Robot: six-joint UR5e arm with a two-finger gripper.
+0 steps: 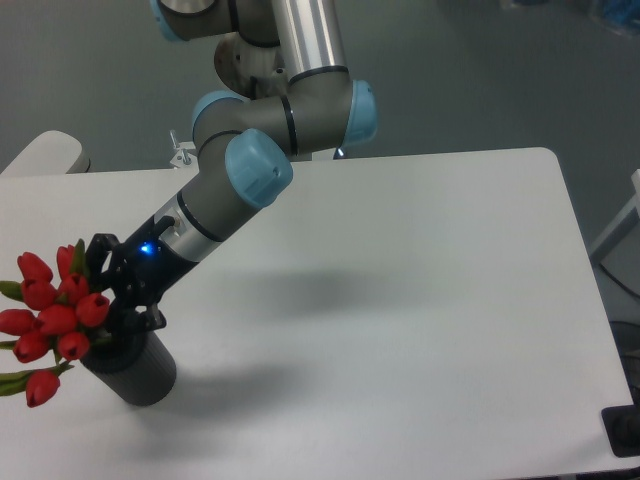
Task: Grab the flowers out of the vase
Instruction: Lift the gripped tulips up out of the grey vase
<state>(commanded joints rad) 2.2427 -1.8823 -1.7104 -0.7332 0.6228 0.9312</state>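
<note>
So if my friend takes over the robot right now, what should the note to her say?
Hand: down at the vase's mouth, by the flower stems; whether it is shut on them cannot be told from this view.
Flowers: red tulips, leaning out to the left, stems hidden behind the hand.
Vase: upright near the table's front left corner.
Done: hand has reached the bunch.
Left: make sure of the grip, then lift the flowers clear of the vase.

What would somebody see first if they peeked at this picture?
Probably the bright red flowers at the far left edge of the white table, leaning out of a dark grey vase near the front corner. Next comes the big silver and blue robot arm slanting down from the top, its black hand right at the flower stems above the vase.
</note>
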